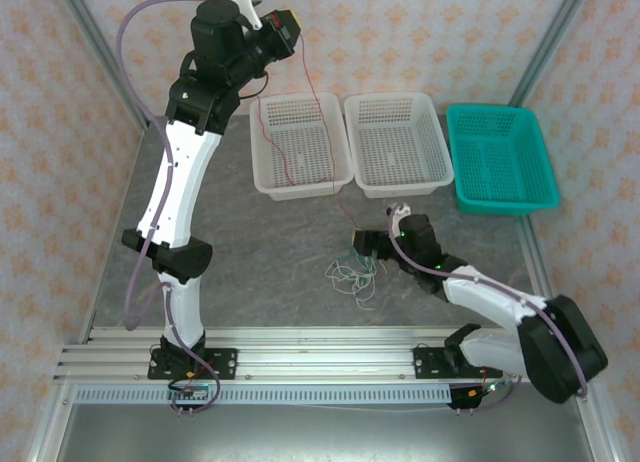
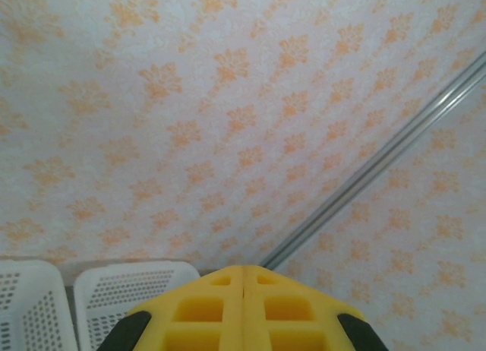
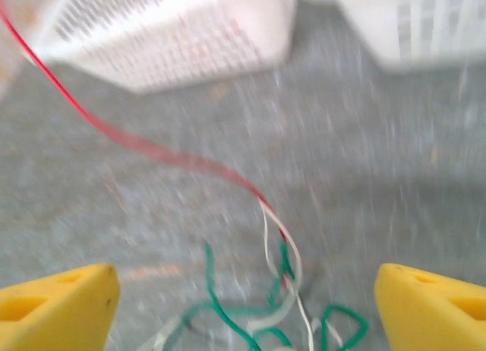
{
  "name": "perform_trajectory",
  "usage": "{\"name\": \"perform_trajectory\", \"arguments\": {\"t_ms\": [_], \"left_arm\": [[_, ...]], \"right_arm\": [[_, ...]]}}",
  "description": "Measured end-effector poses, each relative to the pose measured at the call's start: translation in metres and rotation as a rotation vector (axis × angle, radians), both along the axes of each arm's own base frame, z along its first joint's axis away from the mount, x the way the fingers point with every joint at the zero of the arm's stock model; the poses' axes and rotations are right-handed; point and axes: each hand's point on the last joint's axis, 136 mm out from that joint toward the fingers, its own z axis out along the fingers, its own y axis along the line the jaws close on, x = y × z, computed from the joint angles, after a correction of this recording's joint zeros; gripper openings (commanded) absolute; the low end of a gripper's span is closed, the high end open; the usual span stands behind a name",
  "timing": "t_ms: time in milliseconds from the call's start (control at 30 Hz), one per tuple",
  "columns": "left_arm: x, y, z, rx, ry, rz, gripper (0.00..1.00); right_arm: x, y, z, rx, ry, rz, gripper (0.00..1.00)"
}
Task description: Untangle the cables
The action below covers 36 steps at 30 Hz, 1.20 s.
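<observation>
Quick count: two arms, three baskets, one knot of cables. The baskets stand in a row at the back of the grey table (image 1: 250,262): two white ones, left white basket (image 1: 295,189) and middle white basket (image 1: 405,187), touching side by side, then one teal basket (image 1: 505,204) just to the right.

The left gripper (image 2: 243,269) is way up high near the back wall, yellow fingers pressed flat together. From the top camera, the one red cable (image 3: 152,147) runs up to its tip, so it looks pinched there. From there the red cable drops across the left white basket, over its front rim and down to the table.

It ends in the tangle (image 1: 355,275), which lies on the table in front of the gap between the two white baskets. Besides red, there's green cable (image 3: 216,309) and whitish cable (image 3: 266,229) looped together. Honestly can't count the strands; they're too thin and the wrist view is blurry.

The right gripper (image 3: 244,279) sits low right at the tangle, fingers spread wide with nothing in them, the knot lying between them.
</observation>
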Motion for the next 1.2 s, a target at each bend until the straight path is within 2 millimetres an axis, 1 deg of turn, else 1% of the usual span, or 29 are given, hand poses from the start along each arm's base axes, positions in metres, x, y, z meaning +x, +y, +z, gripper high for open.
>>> {"name": "perform_trajectory", "arguments": {"t_ms": [67, 100, 167, 233, 300, 367, 400, 433, 467, 533, 567, 600, 667, 700, 767, 833, 867, 933, 1000, 1067, 1133, 1167, 1200], "left_arm": [[0.0, -0.008, -0.008, 0.0, 0.02, -0.025, 0.0], [0.002, -0.014, -0.016, 0.002, 0.039, -0.037, 0.0], [0.004, -0.024, -0.03, 0.008, 0.072, -0.057, 0.0], [0.004, -0.032, -0.04, 0.016, 0.097, -0.074, 0.0], [0.003, -0.036, -0.042, 0.015, 0.102, -0.085, 0.0], [0.001, -0.036, -0.039, 0.014, 0.098, -0.087, 0.0], [-0.001, -0.036, -0.038, 0.013, 0.095, -0.087, 0.0], [-0.002, -0.035, -0.036, 0.012, 0.092, -0.087, 0.0], [-0.003, -0.035, -0.034, 0.01, 0.088, -0.087, 0.0], [-0.006, -0.033, -0.03, 0.008, 0.081, -0.086, 0.0], [-0.008, -0.032, -0.028, 0.009, 0.075, -0.086, 0.0], [-0.009, -0.032, -0.025, 0.011, 0.069, -0.086, 0.0], [-0.014, -0.029, -0.021, 0.019, 0.058, -0.08, 0.0], [-0.016, -0.027, -0.019, 0.024, 0.054, -0.076, 0.0], [-0.022, -0.023, -0.02, 0.044, 0.055, -0.07, 0.0], [-0.028, -0.02, -0.03, 0.06, 0.073, -0.071, 0.0], [-0.031, -0.02, -0.038, 0.067, 0.086, -0.073, 0.0], [-0.033, -0.021, -0.061, 0.078, 0.121, -0.076, 0.0], [-0.032, -0.027, -0.093, 0.089, 0.169, -0.084, 0.0], [-0.028, -0.034, -0.13, 0.099, 0.233, -0.092, 0.0], [-0.027, -0.039, -0.163, 0.115, 0.297, -0.099, 0.0], [-0.027, -0.041, -0.175, 0.126, 0.321, -0.102, 0.0], [-0.027, -0.041, -0.181, 0.132, 0.333, -0.103, 0.0]], "right_arm": [[0.013, 0.006, 0.037, -0.019, -0.136, 0.031, 0.94], [0.021, 0.01, 0.055, -0.032, -0.198, 0.049, 0.94], [0.036, 0.021, 0.081, -0.049, -0.279, 0.08, 0.94], [0.056, 0.036, 0.102, -0.052, -0.34, 0.101, 0.94], [0.076, 0.051, 0.113, -0.043, -0.377, 0.122, 0.92], [0.095, 0.066, 0.11, -0.041, -0.381, 0.14, 0.86], [0.104, 0.073, 0.104, -0.042, -0.371, 0.147, 0.82], [0.112, 0.078, 0.097, -0.043, -0.356, 0.151, 0.71], [0.12, 0.083, 0.087, -0.046, -0.338, 0.149, 0.55], [0.131, 0.088, 0.065, -0.062, -0.302, 0.146, 0.26], [0.134, 0.089, 0.051, -0.072, -0.276, 0.142, 0.06], [0.136, 0.089, 0.041, -0.079, -0.254, 0.141, 0.0], [0.137, 0.088, 0.031, -0.077, -0.224, 0.135, 0.0], [0.137, 0.087, 0.031, -0.072, -0.219, 0.129, 0.0], [0.137, 0.085, 0.039, -0.06, -0.23, 0.12, 0.0], [0.136, 0.08, 0.059, -0.048, -0.259, 0.099, 0.0], [0.135, 0.075, 0.074, -0.037, -0.279, 0.085, 0.0], [0.135, 0.068, 0.113, -0.004, -0.34, 0.06, 0.0], [0.136, 0.062, 0.166, 0.042, -0.435, 0.038, 0.0], [0.134, 0.058, 0.215, 0.085, -0.526, 0.022, 0.0], [0.13, 0.056, 0.251, 0.119, -0.593, 0.015, 0.0], [0.129, 0.055, 0.264, 0.131, -0.616, 0.013, 0.0], [0.128, 0.055, 0.273, 0.14, -0.633, 0.012, 0.0]]}}
